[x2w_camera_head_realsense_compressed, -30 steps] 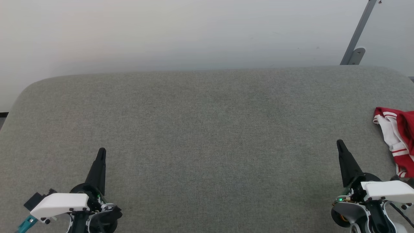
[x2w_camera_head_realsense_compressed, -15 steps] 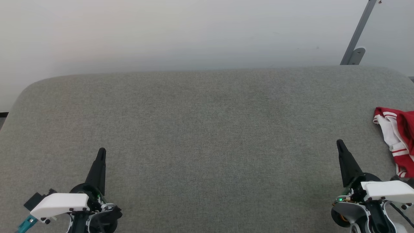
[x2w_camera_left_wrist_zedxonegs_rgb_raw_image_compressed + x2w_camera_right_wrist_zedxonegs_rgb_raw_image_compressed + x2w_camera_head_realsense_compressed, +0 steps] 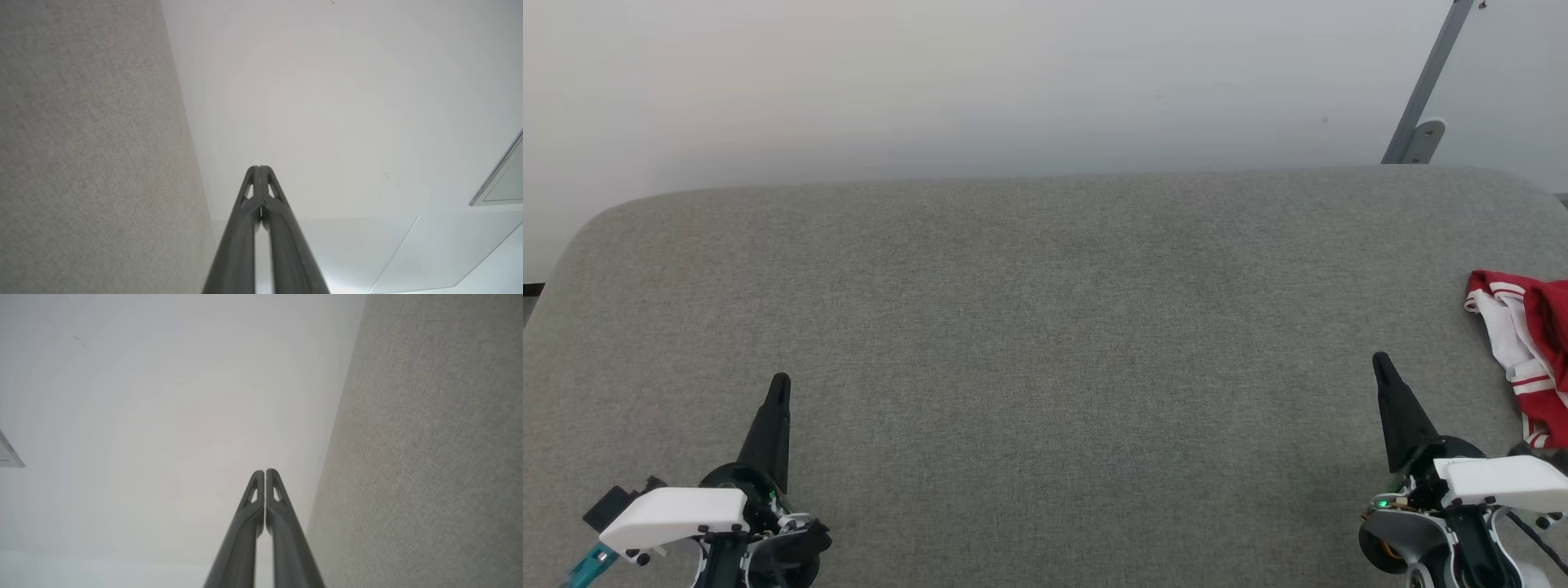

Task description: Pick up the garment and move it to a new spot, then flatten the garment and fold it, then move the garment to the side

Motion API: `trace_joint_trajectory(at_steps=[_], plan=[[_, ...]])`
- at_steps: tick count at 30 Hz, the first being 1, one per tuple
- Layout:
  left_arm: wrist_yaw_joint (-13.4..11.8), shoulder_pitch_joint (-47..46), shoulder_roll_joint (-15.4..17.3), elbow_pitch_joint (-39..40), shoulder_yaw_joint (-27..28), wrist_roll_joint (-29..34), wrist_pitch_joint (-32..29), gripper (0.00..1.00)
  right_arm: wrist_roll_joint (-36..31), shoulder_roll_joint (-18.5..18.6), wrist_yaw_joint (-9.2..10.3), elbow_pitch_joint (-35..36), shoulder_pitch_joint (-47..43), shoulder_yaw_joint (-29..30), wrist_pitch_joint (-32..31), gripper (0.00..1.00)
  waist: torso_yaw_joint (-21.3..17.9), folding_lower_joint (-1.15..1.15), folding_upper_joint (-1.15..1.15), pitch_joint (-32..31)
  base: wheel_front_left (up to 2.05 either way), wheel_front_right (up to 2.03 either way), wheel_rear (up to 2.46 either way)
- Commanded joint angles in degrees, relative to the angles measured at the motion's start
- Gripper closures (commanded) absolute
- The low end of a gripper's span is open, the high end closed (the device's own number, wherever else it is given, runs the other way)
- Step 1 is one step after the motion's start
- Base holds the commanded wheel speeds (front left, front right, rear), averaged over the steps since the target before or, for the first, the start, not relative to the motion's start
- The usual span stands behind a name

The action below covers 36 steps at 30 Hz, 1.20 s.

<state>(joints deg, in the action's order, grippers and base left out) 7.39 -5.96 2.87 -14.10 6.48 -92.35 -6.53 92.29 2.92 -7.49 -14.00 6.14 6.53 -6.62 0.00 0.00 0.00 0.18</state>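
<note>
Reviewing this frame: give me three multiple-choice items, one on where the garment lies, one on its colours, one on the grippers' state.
1. Where on the grey padded surface does the garment lie? A. far right B. middle C. far left
2. The garment's colours? A. blue and yellow B. red and white C. black
3. The left gripper and right gripper are: A. both shut, empty B. both wide open C. right shut on the garment
Key: 1 A, the head view shows it bunched at the right border. 2 B, red fabric with white panels and striped trim. 3 A, each wrist view shows the jaws closed together, nothing between.
</note>
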Motion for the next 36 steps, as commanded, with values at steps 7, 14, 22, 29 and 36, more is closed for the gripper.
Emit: trace_joint_trajectory(at_steps=[7,14,22,29,36], plan=[[0.18,-0.66,-0.03,0.02,0.18,-0.11,-0.19,1.0,0.23,-0.1,0.0,-0.12,0.26,-0.04,-0.06,1.0,0.0,0.0,0.0,0.0,0.0,0.0,0.0],[0.18,-0.66,-0.03,0.03,0.18,-0.11,-0.2,1.0,0.23,-0.1,0.0,-0.12,0.26,-0.03,-0.05,1.0,0.0,0.0,0.0,0.0,0.0,0.0,0.0],[0.18,-0.66,-0.03,0.03,0.19,-0.09,-0.21,1.0,0.23,-0.1,0.0,-0.12,0.26,-0.04,-0.05,1.0,0.0,0.0,0.0,0.0,0.0,0.0,0.0],[0.18,-0.66,-0.03,0.03,0.19,-0.09,-0.22,1.0,0.23,-0.11,0.0,-0.12,0.26,-0.03,-0.05,1.0,0.0,0.0,0.0,0.0,0.0,0.0,0.0],[0.18,-0.66,-0.03,0.03,0.2,-0.09,-0.23,1.0,0.23,-0.11,0.0,-0.12,0.26,-0.05,-0.05,1.0,0.0,0.0,0.0,0.0,0.0,0.0,0.0]])
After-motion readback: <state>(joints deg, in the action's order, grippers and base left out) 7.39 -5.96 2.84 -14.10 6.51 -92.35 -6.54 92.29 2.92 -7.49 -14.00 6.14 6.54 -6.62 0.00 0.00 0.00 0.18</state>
